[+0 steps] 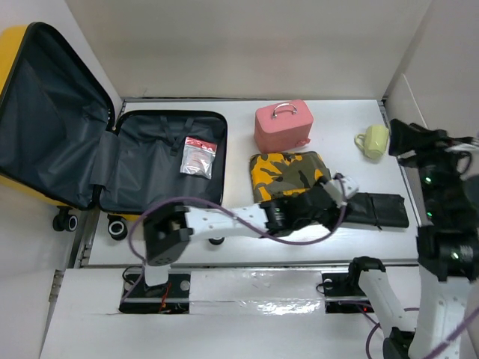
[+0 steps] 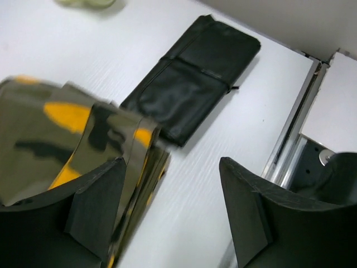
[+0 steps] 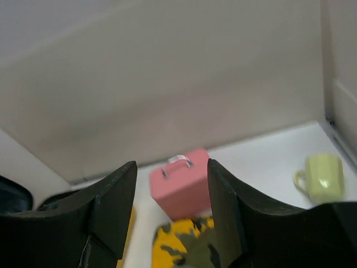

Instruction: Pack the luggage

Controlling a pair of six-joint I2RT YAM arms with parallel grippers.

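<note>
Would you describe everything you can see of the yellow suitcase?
The luggage is a yellow hard-shell suitcase, lying wide open at the far left of the table. Both halves show dark grey fabric lining edged with black zipper trim; black wheels sit at its near edge. The right half rests flat and holds a clear packet with a red top.

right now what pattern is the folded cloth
Folded cloth: orange and dark camouflage, clearest in the top external view.

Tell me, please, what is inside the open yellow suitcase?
In the suitcase, a clear packet with a red header lies on the dark lining of the half on the table; the other half shows only lining. The left arm covers part of the near rim.
</note>
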